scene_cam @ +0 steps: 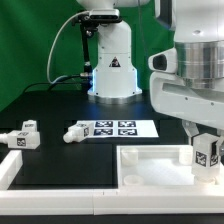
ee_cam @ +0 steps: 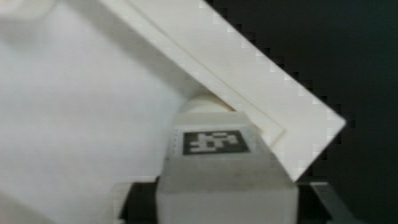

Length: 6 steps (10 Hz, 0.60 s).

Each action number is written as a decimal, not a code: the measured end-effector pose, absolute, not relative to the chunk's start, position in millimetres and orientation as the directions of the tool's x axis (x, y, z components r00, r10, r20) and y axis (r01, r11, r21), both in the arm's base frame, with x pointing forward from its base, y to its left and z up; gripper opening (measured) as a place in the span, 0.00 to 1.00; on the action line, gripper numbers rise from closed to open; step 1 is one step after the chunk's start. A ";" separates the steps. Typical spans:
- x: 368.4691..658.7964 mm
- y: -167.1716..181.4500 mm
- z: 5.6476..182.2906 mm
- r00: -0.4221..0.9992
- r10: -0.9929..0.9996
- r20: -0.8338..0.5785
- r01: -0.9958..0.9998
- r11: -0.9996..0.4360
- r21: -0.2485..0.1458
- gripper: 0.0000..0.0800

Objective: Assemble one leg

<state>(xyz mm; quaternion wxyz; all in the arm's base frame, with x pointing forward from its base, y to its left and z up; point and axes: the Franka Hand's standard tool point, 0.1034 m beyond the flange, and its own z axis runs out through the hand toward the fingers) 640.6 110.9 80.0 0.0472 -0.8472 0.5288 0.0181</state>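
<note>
Figure: one moment of the leg assembly, seen from the room. The gripper (scene_cam: 205, 138) (ee_cam: 222, 200) is clamped on one leg (scene_cam: 206, 154) (ee_cam: 221, 168), which sits between its two dark fingers (ee_cam: 139, 203) with the marker tag facing the wrist camera. The leg stands upright at a corner of the white rimmed panel (scene_cam: 140, 153) (ee_cam: 80, 120), at the exterior view's right. Whether its end is seated there cannot be told. Three loose legs lie on the dark table (scene_cam: 60, 105). One (scene_cam: 75, 132) is just beside the marker board (scene_cam: 115, 128). The other (scene_cam: 25, 136) two lie farther toward the exterior view's left.
</note>
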 end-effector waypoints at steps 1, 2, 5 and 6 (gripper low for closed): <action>640.6 110.4 80.2 0.353 -0.932 -0.088 -0.935 -0.348 -0.063 0.36; 640.7 110.0 80.2 0.351 -0.932 -0.088 -0.936 -0.346 -0.063 0.36; 639.0 117.2 80.8 0.535 -0.843 -0.062 -0.845 -0.532 -0.065 0.62; 639.3 117.5 81.0 0.672 -0.739 -0.048 -0.740 -0.668 -0.075 0.78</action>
